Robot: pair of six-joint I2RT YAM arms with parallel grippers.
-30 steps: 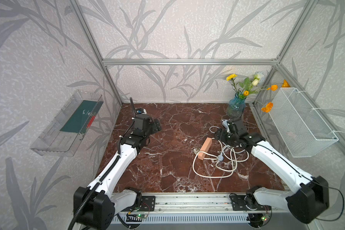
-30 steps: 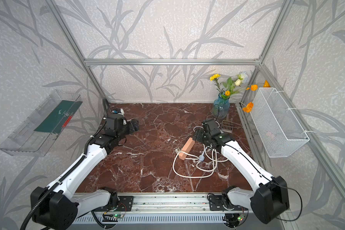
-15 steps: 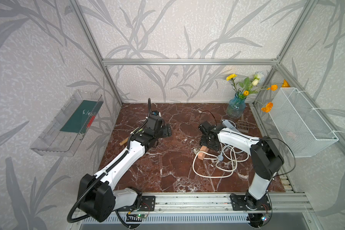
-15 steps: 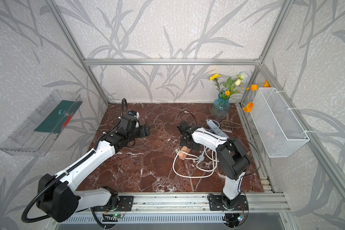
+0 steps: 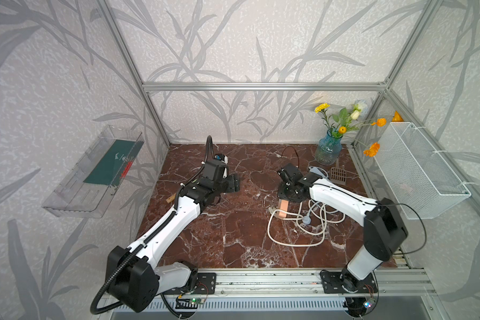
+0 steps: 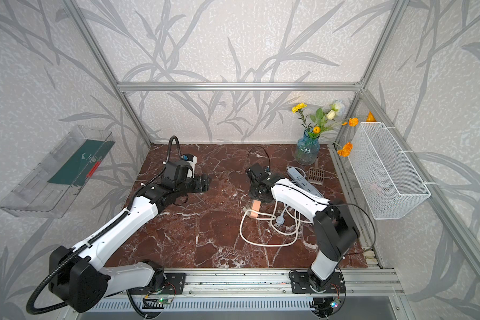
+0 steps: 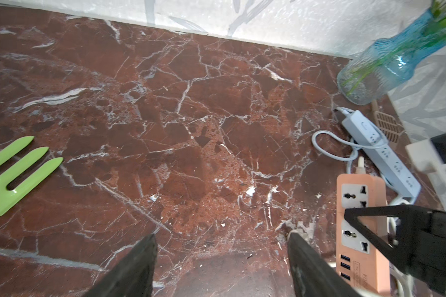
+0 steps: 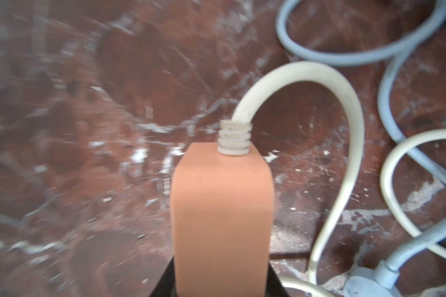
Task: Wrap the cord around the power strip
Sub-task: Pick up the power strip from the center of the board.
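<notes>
**Bimanual workcell, clock directions read in both top views with 12 o'clock toward the back wall.** The orange power strip (image 5: pixel 283 207) (image 6: pixel 255 207), a rectangular plastic block, is held up off the red-brown marble worktop (image 5: pixel 233 238) at about 3 o'clock from the centre. Its long axis runs roughly from 12 to 6 o'clock. The right gripper (image 5: pixel 288 194) (image 8: pixel 220 279) sits over the strip's 12 o'clock end. In the right wrist view its black fingers (image 8: pixel 162 285) press against both long sides, so it is clenched on the orange power strip. The cream cord (image 8: pixel 304 70) leaves the strip's 12 o'clock end through a ribbed collar (image 8: pixel 234 140). It lies in loose loops on the worktop toward 5 o'clock of the strip, tangled with a pale grey cable ending in a round plug (image 5: pixel 306 220). The left gripper (image 5: pixel 233 183) (image 7: pixel 222 259) hovers over bare marble at about 10 o'clock from the strip and well apart from it. It is released, its two dark fingers (image 7: pixel 139 267) spread with nothing between them. A second, pale grey power strip (image 6: pixel 302 180) (image 7: pixel 381 154) lies just beyond the right arm at about 2 o'clock. Beside it are a brown slotted grate (image 5: pixel 338 175) and, in the 1 o'clock corner, a blue ribbed glass vase (image 5: pixel 327 149) (image 7: pixel 386 66) of flowers. A three-pronged green plastic fork (image 7: pixel 13 177) shows flat on the worktop in the left wrist view.
</notes>
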